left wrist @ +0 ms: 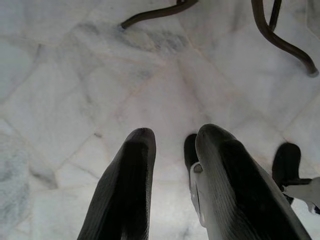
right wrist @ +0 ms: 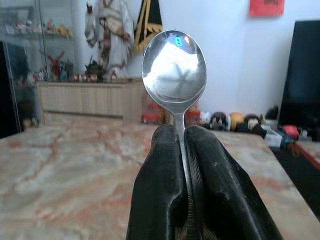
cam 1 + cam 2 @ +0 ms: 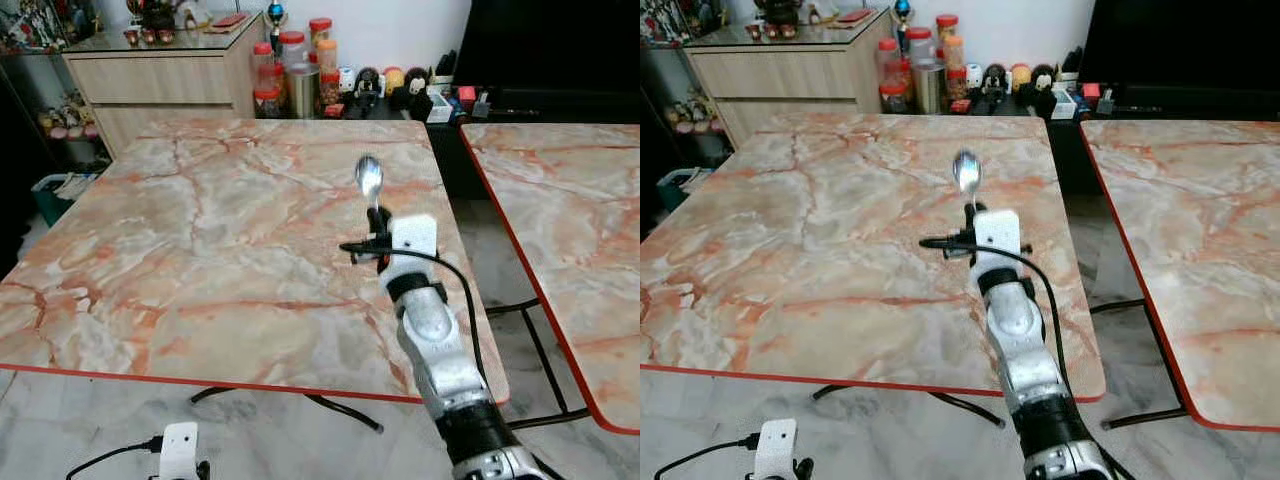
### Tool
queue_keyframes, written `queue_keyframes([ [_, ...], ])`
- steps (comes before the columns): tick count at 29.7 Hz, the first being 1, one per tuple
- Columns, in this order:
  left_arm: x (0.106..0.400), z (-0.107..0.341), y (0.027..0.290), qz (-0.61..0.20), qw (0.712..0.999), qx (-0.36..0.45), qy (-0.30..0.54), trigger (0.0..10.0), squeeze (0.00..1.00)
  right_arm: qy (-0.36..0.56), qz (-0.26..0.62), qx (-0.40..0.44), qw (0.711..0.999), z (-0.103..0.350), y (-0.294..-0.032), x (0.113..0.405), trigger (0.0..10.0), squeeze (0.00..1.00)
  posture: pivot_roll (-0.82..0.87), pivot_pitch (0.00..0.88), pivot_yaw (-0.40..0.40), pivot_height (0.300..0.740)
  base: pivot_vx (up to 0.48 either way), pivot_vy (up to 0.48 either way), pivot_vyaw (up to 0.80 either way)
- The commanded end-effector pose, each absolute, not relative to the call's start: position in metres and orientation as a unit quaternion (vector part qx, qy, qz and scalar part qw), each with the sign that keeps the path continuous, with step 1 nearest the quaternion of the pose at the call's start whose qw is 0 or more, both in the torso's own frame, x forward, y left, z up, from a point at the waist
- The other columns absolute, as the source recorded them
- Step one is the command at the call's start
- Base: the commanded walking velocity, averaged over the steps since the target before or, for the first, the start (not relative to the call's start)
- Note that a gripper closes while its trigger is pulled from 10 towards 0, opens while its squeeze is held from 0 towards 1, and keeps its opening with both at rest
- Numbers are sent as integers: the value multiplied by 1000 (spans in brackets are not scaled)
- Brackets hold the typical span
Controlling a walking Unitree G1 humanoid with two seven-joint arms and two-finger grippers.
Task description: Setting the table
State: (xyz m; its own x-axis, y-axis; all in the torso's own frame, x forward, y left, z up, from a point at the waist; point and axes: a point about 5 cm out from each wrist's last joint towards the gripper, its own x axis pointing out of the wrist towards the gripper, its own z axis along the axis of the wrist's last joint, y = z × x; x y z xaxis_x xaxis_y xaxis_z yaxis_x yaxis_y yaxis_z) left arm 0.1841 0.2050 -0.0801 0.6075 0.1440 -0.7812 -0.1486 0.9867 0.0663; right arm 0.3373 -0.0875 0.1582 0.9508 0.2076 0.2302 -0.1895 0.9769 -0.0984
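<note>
Spoon (image 2: pixel 174 67) upright, handle pinched in clenched right claw (image 2: pixel 181 137) above marble table (image 3: pixel 200 240); left claw (image 1: pixel 172 140) parted.

Light: bright, even, indoor daylight
Glare: white reflection on the spoon (image 2: pixel 174 66) bowl
Focus: head views sharp; right wrist background soft
Shadows: faint, on the floor (image 1: pixel 75 100)

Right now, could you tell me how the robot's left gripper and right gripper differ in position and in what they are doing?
The right gripper is raised above the marble table, while the left gripper hangs low over the pale floor. The right gripper is shut on the handle of a metal spoon, bowl upward; the left gripper is open and holds nothing. Both have two long black fingers.
</note>
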Motion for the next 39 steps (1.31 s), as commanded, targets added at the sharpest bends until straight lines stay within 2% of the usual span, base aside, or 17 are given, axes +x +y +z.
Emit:
queue_keyframes([
  [1, 185, -79, 206, 84, 898, 4, 433, 10000, 0, -125, 102, -33, 986, 161, -86, 339, 10000, 0, -32, 0, 14, 740, 0, -277, 0],
  [39, 184, -81, 202, 82, 896, 6, 437, 10000, 0, -167, 90, -18, 982, 172, -88, 342, 10000, 0, -43, 0, 12, 740, 0, -374, 0],
])
